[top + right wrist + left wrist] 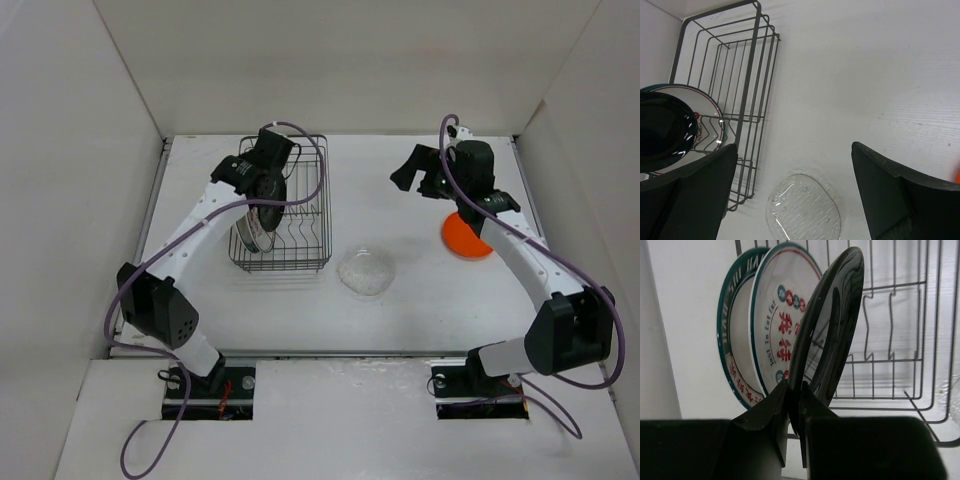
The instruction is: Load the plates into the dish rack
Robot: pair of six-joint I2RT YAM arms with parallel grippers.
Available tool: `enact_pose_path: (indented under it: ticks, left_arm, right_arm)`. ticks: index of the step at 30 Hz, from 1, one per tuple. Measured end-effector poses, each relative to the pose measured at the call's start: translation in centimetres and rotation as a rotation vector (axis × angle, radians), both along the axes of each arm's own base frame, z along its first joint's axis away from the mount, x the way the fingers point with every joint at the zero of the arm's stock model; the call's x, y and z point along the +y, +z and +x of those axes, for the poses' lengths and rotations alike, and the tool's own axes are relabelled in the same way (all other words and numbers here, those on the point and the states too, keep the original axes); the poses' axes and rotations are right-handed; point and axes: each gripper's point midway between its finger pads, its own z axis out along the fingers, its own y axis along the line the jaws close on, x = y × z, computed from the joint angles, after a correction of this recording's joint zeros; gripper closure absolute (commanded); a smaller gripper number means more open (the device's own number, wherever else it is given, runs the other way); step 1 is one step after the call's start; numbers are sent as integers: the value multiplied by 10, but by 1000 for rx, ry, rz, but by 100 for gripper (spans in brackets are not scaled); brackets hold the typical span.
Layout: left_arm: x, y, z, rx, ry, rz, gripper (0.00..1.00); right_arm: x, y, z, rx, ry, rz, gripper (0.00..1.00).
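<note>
Where right arm (pixel 512 238) crosses, orange plate (pixel 458 241) half hidden.

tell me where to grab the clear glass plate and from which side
Take the clear glass plate by its right rim, coming down at a tilt with the open right gripper. It lies flat on the table, so only the thin edge likely offers a pinch.

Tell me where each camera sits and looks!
Top: above and behind, looking down at the left arm, right arm, dish rack, orange plate and glass plate.
Left wrist: on the left arm, facing into the rack; the left fingers pinch the black plate.
Right wrist: on the right arm, looking down; the open right fingers frame the glass plate.
Shared: both wrist views show the rack and black plate.
</note>
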Motion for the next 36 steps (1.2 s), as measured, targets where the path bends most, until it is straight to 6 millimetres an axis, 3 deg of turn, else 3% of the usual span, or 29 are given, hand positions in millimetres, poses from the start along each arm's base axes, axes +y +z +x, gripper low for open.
enact_pose_path:
  ticks: [8,16,25,27,31,32,36]
  left_arm:
    - [15,-10,4,34,57,-13,100]
    - [2,-34,8,121,24,-64,100]
    - [0,-38,10,141,24,-70,100]
    - [-1,-40,10,146,24,-71,91]
    - [-5,-43,9,161,10,-90,61]
    - [-7,-43,9,164,6,-97,39]
    - [-17,-42,9,176,-23,-134,22]
  right_arm:
    - [-7,6,-3,-20,-22,-23,0]
    - [-9,-6,-6,5,-25,-41,0]
    - [-10,-21,-10,37,-22,-53,0]
    - [-11,-24,-11,39,-18,-64,0]
    - [-14,-38,-11,66,-13,-108,0]
    - [-13,-45,-11,80,-6,-118,0]
    - [1,-88,-36,160,81,-154,0]
